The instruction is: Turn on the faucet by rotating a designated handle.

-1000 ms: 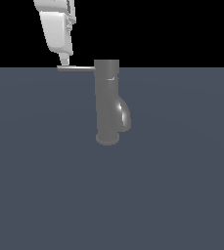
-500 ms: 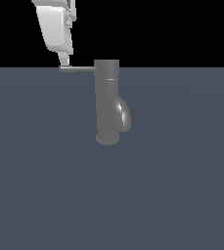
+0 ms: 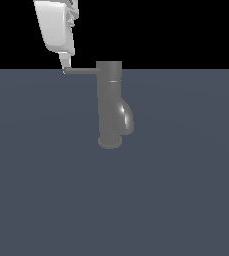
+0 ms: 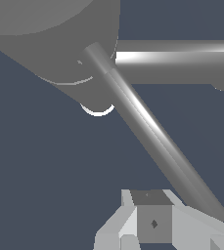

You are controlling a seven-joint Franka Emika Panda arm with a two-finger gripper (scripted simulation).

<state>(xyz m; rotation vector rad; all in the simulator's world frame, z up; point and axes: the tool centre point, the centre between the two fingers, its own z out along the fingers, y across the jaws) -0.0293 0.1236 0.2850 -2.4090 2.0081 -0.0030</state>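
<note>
The faucet (image 3: 109, 107) is a dark grey upright cylinder with a round base flange and a bulging spout on the exterior view's right. Its thin handle (image 3: 81, 71) sticks out from the top cap towards the exterior view's left. My white gripper (image 3: 65, 66) comes down from above, and its fingertips touch the handle's free end. In the wrist view the handle (image 4: 152, 139) runs diagonally from the cap (image 4: 45, 39) down to my gripper (image 4: 152, 222). The fingers look closed together beside the rod's tip, with nothing between them. The spout (image 4: 182, 61) lies behind.
The faucet stands on a flat dark blue-grey surface (image 3: 186, 200). The background above it is black.
The handle's free end has shifted very slightly towards the faucet body in the exterior view. The gripper has stayed against it and has hardly moved.
</note>
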